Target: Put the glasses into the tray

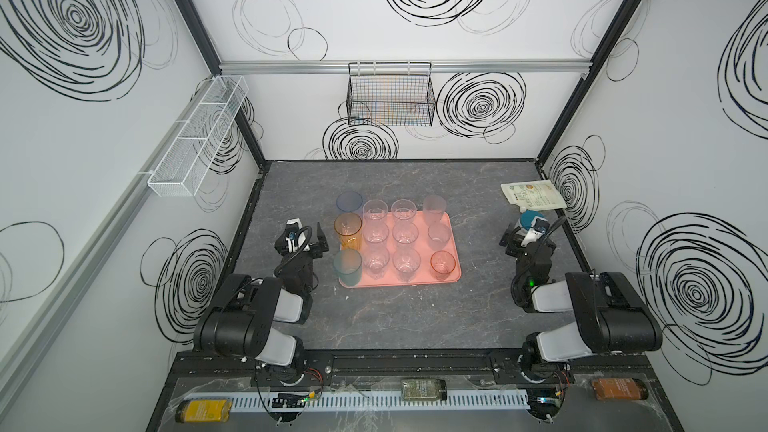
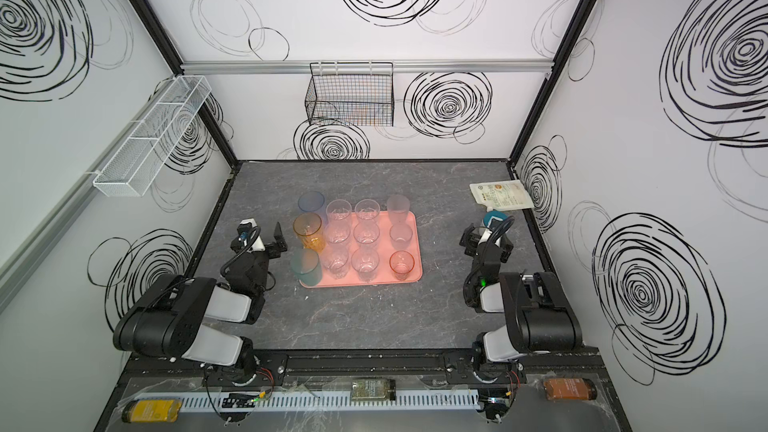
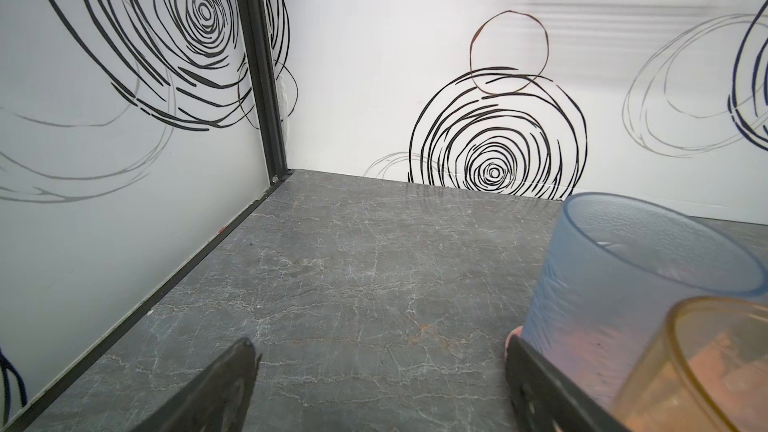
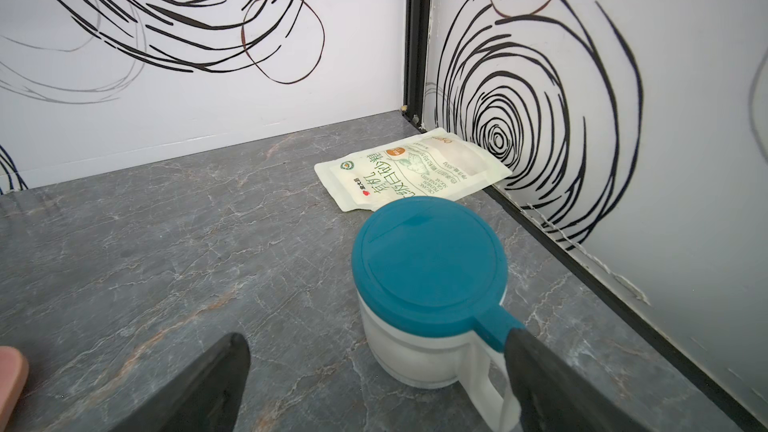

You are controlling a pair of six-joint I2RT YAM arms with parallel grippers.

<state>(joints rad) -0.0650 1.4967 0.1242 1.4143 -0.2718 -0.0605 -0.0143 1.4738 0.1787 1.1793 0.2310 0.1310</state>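
Note:
The salmon-pink tray (image 1: 454, 252) (image 2: 416, 264) lies mid-table and holds several glasses in rows. Along its left edge stand a blue tumbler (image 1: 349, 201) (image 3: 631, 268), an amber one (image 1: 348, 229) (image 3: 715, 367) and a teal one (image 1: 347, 268). A tall pink glass (image 1: 435, 206) and a small red glass (image 1: 442, 263) are on the right side, with clear tumblers (image 1: 405, 234) between. My left gripper (image 1: 306, 238) (image 3: 380, 344) hangs open just left of the tray, with only bare table between its fingers. My right gripper (image 1: 523, 238) (image 4: 376, 338) is open, well right of the tray.
A white jar with a teal lid (image 4: 428, 259) (image 1: 530, 218) stands right in front of the right gripper, its handle beside one finger. Behind it lies a white pouch (image 4: 411, 172) (image 1: 534, 195). A black wire basket (image 1: 390, 97) and a white mesh basket (image 1: 199, 139) hang on the walls.

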